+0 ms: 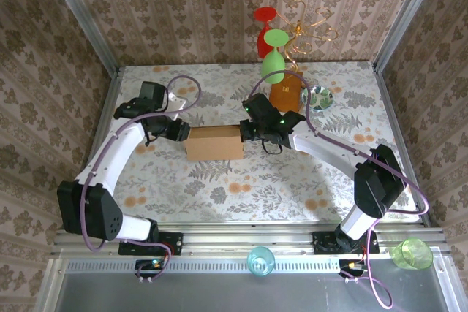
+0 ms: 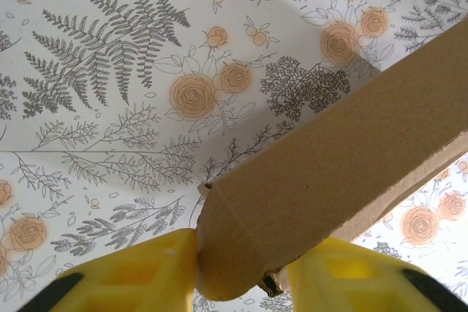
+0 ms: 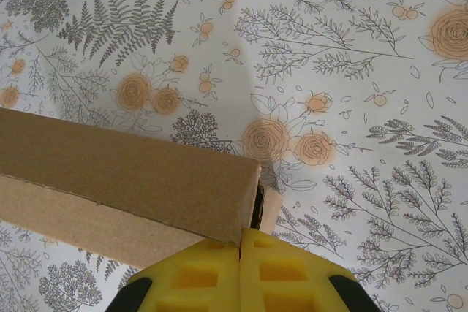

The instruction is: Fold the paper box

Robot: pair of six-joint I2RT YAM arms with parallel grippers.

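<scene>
The paper box (image 1: 214, 142) is a light-brown cardboard mailer in the middle of the floral table. My left gripper (image 1: 180, 132) is at its left end. In the left wrist view, the box's rounded end (image 2: 307, 180) sits between the yellow fingers (image 2: 139, 277), and the left gripper (image 2: 245, 257) is closing on it. My right gripper (image 1: 246, 131) is at the box's right end. In the right wrist view its yellow pads (image 3: 197, 275) are pressed together, and the right gripper (image 3: 240, 237) touches the box's end corner (image 3: 146, 173), where a flap edge stands slightly ajar.
Behind the box stands a gold wire stand on an orange-brown wooden block (image 1: 287, 93), with red and green glasses (image 1: 272, 52) hanging on it. A round dish with a green leaf pattern lies beside it. A cyan cup (image 1: 260, 261) and a green cup (image 1: 412, 253) sit on the front rail. Patterned walls enclose the table.
</scene>
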